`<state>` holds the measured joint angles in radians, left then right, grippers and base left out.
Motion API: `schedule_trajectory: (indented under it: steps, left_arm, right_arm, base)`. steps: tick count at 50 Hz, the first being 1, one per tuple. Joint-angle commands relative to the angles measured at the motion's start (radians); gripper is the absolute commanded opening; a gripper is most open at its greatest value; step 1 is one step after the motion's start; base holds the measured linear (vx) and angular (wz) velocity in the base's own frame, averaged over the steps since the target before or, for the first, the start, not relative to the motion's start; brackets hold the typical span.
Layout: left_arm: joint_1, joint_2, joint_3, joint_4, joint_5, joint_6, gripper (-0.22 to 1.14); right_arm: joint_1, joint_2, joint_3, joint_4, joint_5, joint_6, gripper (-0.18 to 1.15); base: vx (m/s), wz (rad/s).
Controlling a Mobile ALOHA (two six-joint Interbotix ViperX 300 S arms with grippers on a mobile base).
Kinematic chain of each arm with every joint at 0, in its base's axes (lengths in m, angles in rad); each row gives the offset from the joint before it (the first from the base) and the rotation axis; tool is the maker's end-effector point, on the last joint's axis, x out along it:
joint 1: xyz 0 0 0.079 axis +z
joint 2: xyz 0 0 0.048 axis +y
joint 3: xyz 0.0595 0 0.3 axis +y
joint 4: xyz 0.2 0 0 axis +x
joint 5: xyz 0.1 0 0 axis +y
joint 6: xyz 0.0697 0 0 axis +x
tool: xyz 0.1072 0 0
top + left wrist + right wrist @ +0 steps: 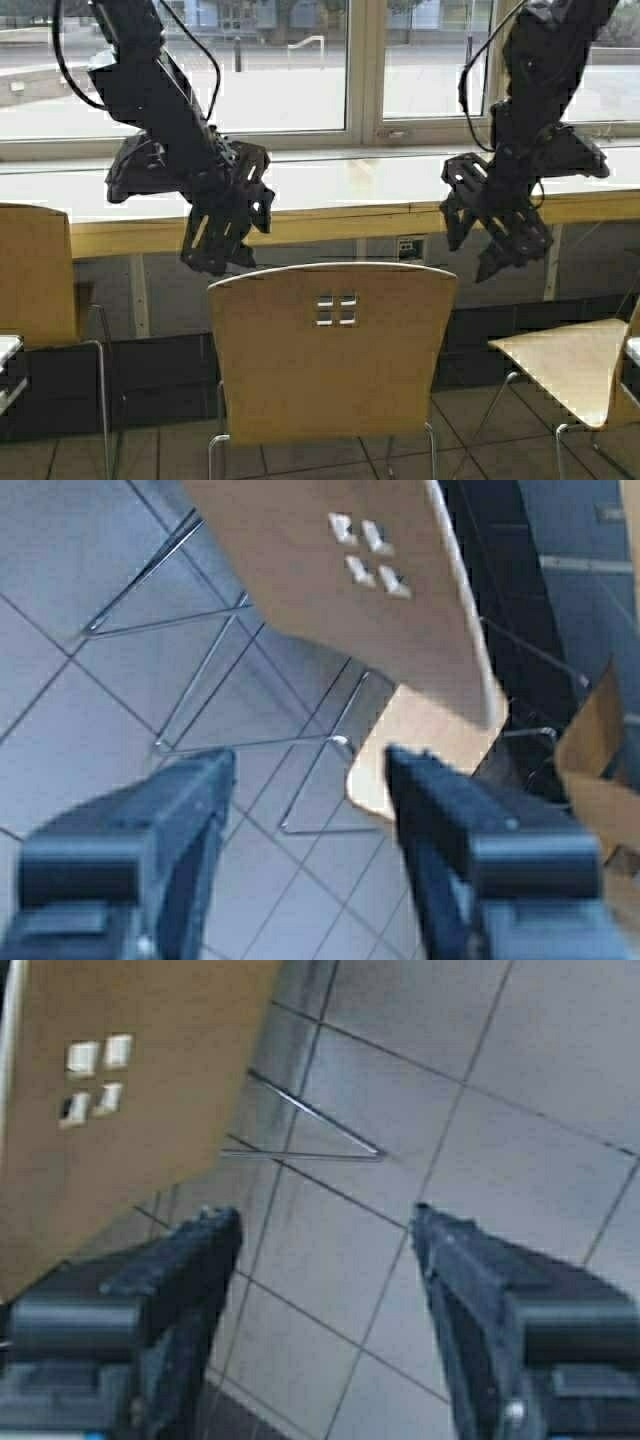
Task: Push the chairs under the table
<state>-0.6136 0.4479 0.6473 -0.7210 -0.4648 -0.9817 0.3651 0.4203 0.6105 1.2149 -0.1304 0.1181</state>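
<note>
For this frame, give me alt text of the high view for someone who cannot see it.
A light tan plywood chair with four square cut-outs stands with its back to the camera, facing a long pale-topped table with a yellow-wood edge at a window. The open left tool and the open right tool hang above it, touching nothing.

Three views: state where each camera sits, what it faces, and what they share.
High view: on the robot's frame behind the arms, facing the table; left gripper and right gripper show.
Left wrist view: on the left arm, looking down at the middle chair; open fingers show.
Right wrist view: on the right arm, likewise; open fingers show.
Shared: the middle chair's four cut-outs.
</note>
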Motion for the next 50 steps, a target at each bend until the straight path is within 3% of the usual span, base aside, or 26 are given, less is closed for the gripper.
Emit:
schedule_trajectory:
  steps: [1,8,17,50]
  left_arm:
    - [0.003,-0.002,0.000,-0.081,-0.011,-0.006,0.83]
    - [0.005,0.018,-0.026,-0.158,-0.011,-0.006,0.83]
    - [0.005,0.037,-0.046,-0.176,-0.011,-0.006,0.83]
    - [0.005,0.126,-0.061,-0.282,0.112,-0.011,0.83]
  right_arm:
    - [0.017,-0.014,-0.025,0.049,0.032,0.002,0.89]
    - [0.032,0.006,-0.055,0.114,0.032,0.000,0.89]
    - [0.035,0.052,-0.118,0.140,0.058,0.000,0.89]
    - [0.046,0.074,-0.109,0.146,0.103,0.000,0.89]
  base:
    - [0.23,-0.03]
    - [0.24,-0.04]
    - [0.24,-0.06]
    - [0.18,-0.01]
